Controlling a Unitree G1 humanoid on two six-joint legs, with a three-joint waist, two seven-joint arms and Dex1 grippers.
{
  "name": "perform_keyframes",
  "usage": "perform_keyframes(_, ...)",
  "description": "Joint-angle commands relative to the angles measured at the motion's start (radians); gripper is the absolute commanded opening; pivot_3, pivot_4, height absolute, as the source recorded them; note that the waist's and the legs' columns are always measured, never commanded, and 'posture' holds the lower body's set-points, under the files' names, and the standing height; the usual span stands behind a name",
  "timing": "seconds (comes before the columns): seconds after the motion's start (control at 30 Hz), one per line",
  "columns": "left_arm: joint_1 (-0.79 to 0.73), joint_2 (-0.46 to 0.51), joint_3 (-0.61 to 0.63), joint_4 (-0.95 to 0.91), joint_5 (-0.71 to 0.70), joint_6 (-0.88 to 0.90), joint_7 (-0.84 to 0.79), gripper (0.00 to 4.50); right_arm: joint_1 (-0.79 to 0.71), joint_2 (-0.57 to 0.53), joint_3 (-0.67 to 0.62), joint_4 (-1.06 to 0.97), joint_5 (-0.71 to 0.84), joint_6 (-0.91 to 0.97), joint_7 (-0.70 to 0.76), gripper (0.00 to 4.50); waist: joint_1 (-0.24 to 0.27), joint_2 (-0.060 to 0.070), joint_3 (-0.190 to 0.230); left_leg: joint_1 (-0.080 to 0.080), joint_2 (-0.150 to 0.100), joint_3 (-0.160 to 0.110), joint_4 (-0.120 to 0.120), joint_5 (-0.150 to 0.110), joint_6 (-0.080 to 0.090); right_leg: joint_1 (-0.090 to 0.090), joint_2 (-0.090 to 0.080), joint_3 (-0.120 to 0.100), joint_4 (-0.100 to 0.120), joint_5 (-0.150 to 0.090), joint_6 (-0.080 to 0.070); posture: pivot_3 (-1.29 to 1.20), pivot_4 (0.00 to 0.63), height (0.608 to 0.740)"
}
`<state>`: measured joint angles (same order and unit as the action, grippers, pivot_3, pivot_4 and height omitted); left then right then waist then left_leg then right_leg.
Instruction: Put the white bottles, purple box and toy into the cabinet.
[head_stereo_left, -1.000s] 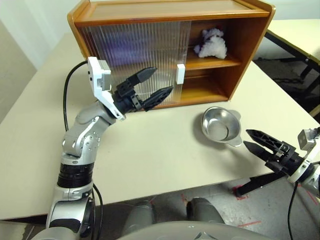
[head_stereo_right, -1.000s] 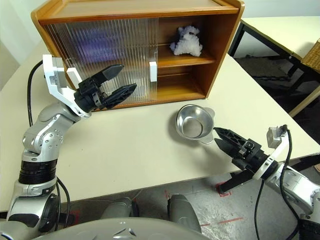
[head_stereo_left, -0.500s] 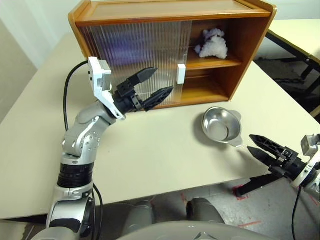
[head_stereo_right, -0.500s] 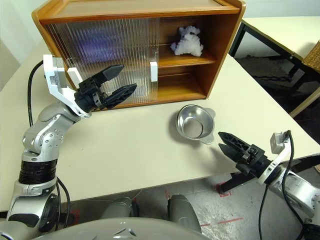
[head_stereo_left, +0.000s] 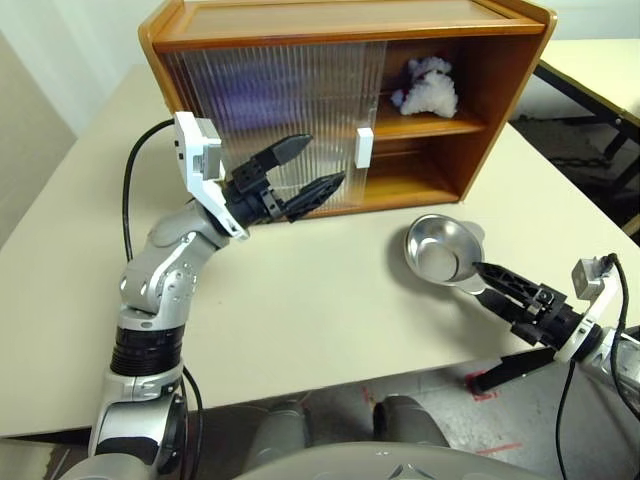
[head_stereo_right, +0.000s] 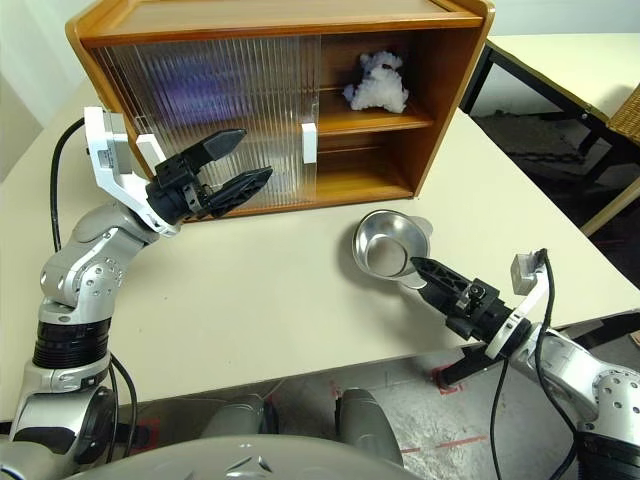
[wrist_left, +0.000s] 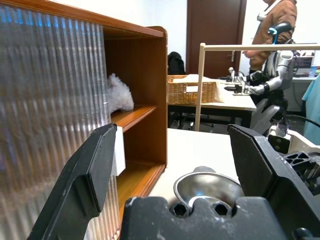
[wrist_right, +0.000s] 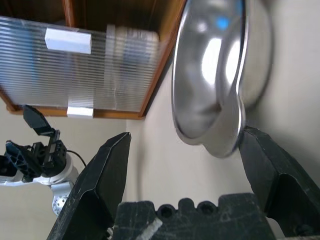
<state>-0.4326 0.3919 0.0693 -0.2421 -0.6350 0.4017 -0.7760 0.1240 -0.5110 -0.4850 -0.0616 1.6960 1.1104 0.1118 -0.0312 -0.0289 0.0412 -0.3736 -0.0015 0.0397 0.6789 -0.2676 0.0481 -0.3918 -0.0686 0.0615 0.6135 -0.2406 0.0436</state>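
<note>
right pincer (head_stereo_left: 480, 275) — nearest, low at the tabletop (head_stereo_left: 300, 310) edge, spread wide and empty, tips at the lip of the metal bowl (head_stereo_left: 443, 250); whether a tip touches the rim cannot be told.

metal bowl — empty, on the tabletop in front of the cabinet's open right half.

left pincer (head_stereo_left: 318, 166) — raised in front of the ribbed sliding door (head_stereo_left: 270, 110), spread wide, holding nothing, tips apart from the panel.

cabinet (head_stereo_left: 350, 25) — honey-brown wood, at the far side of the tabletop; doors slid left, white handle (head_stereo_left: 364, 148) at the edge of the opening.

toy (head_stereo_left: 426, 88) — fluffy white, on the cabinet's shelf (head_stereo_left: 420, 126) in the open half, already inside.

white bottles, purple box — a faint purple blur shows behind the ribbed door; what it is cannot be told.

step in hand, as judged: the right pincer is moving in to grip the metal bowl by its rim. bring the lip between the fingertips before closing them. keep the right pincer from nudging the bowl toward the tabletop edge.
</note>
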Motion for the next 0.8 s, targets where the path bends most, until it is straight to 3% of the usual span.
perform_keyframes(0.03,-0.005,0.006,0.006,-0.024,-0.010,0.008,0.005,4.50,-0.008,0.001,0.015,-0.023,0.035,-0.025,-0.041,4.46,0.001,0.000,0.000,0.000,0.000,0.000,0.000,0.000,0.000,0.000,0.000,0.000,0.000,0.000,0.000,0.03,0.003,0.740)
perform_keyframes(0.33,-0.014,0.010,0.008,-0.023,-0.012,0.008,0.010,4.50,-0.010,-0.013,0.011,0.000,0.022,-0.028,-0.033,4.46,0.010,0.000,0.000,-0.001,0.000,0.000,-0.001,0.000,0.001,0.000,0.000,0.000,-0.002,0.000,0.000,0.03,0.002,0.740)
perform_keyframes(0.37,-0.015,0.011,0.008,-0.021,-0.012,0.007,0.010,4.50,-0.009,-0.013,0.011,0.000,0.020,-0.029,-0.033,4.30,0.012,0.000,0.000,-0.001,0.000,0.000,-0.001,0.000,0.001,0.000,0.000,0.000,-0.002,0.000,0.000,0.03,0.002,0.740)
perform_keyframes(0.5,-0.019,0.013,0.009,-0.017,-0.011,0.005,0.009,4.50,-0.007,-0.012,0.013,-0.003,0.013,-0.034,-0.033,3.13,0.021,0.000,0.000,-0.001,0.000,0.000,-0.001,0.000,0.001,0.000,0.000,0.000,-0.002,0.000,0.000,0.03,0.003,0.740)
perform_keyframes(0.77,-0.020,0.019,0.015,-0.015,-0.011,0.006,0.008,4.50,-0.055,-0.018,0.017,0.016,0.002,-0.043,-0.059,0.03,0.022,0.000,0.000,-0.001,0.000,0.000,-0.001,0.000,0.001,0.000,0.000,0.000,-0.003,0.000,0.000,0.04,0.004,0.740)
perform_keyframes(0.8,-0.020,0.019,0.016,-0.013,-0.010,0.005,0.008,4.50,-0.062,-0.018,0.017,0.019,0.001,-0.044,-0.064,0.03,0.023,0.000,0.000,-0.001,0.000,0.000,-0.001,0.000,0.001,0.000,0.000,0.000,-0.003,0.000,0.000,0.04,0.004,0.740)
